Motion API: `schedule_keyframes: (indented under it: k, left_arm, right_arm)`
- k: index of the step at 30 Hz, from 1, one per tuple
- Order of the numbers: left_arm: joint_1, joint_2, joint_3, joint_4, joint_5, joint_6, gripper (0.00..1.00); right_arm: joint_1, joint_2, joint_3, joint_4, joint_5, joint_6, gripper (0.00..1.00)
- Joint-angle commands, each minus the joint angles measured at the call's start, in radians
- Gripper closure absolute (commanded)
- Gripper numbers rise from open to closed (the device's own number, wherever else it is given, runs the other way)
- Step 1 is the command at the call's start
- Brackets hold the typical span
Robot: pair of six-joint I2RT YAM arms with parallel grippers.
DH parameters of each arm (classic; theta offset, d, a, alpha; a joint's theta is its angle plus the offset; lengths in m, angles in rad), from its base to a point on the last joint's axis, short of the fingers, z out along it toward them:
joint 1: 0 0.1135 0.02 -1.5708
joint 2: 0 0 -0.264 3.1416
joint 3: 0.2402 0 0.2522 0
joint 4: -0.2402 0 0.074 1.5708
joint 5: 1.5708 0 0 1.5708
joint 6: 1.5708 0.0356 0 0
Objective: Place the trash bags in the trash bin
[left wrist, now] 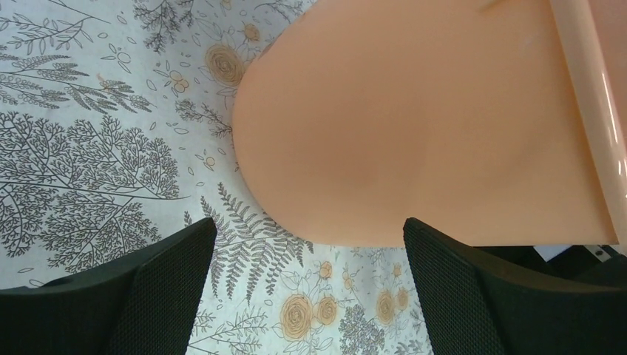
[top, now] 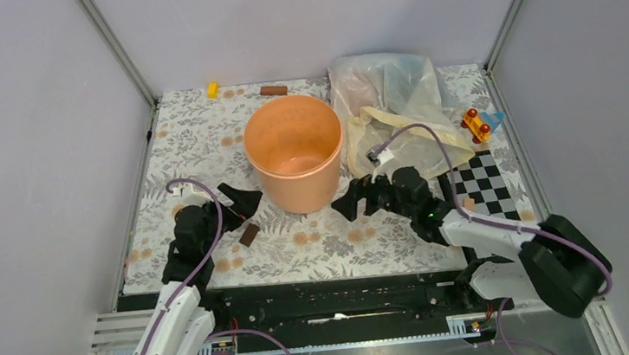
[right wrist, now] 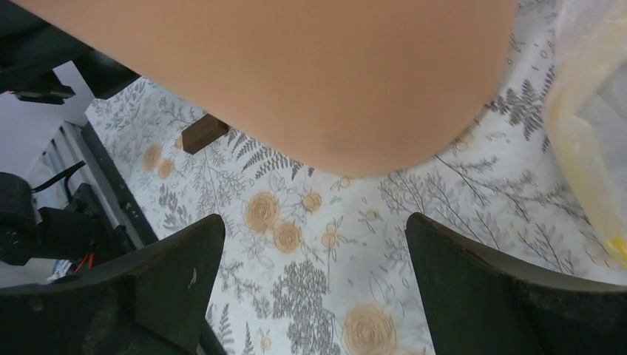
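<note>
We are looking down on a worktop (top: 203,145) covered in a grey-and-orange floral cloth, closed in by plain grey walls. The trash bin (top: 295,151) is standing upright at the centre of the top view, mouth open, with no bag showing inside.

The heap of plastic is lying in the upper right of that view, just beside the bin's right wall. A clear whitish bag (top: 401,73) is sitting at the back and a pale yellow bag (top: 403,138) in front of it. We are reading the pinkish tint on the heap's left side as the pink trash bag (top: 357,95), though its outline is too crumpled for us to give a long axis.

Both sets of jaws are standing wide apart and gripping nothing. The left jaws are hovering at the bin's lower left, and the left wrist view is filling with its peach wall (left wrist: 414,126). The right jaws are hovering at the bin's lower right, also facing that wall (right wrist: 310,74), with the yellow bag's edge (right wrist: 591,111) showing at the right of the frame.

We are judging the right arm (top: 482,231) as plainly nearer. The pink bag is lying above and slightly right of its jaws in the top view, so those jaws are pointing away from it and would need to swing toward the upper right. The bin is blocking the left arm.
</note>
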Motion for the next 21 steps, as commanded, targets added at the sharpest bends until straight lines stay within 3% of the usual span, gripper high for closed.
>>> schedule_keyframes:
  k: [1, 6, 10, 14, 21]
  left_arm:
    - [0.001, 0.009, -0.012, 0.088, 0.045, 0.048, 0.01]
    - [0.001, 0.006, -0.043, 0.124, 0.063, 0.033, 0.01]
    - [0.001, 0.03, -0.05, 0.141, 0.055, 0.033, 0.01]
    - [0.001, 0.072, -0.045, 0.153, 0.05, 0.037, 0.01]
    - [0.001, 0.205, -0.055, 0.288, 0.073, 0.01, 0.01]
  right_arm:
    - [0.078, 0.166, 0.087, 0.273, 0.14, -0.058, 0.0]
    - [0.087, 0.435, 0.212, 0.475, 0.159, 0.01, 0.0]
    - [0.082, 0.573, 0.35, 0.469, 0.224, 0.081, 0.0]
    - [0.048, 0.56, 0.358, 0.453, 0.276, 0.114, 0.0]
    - [-0.12, 0.357, 0.296, 0.134, 0.281, 0.132, 0.02]
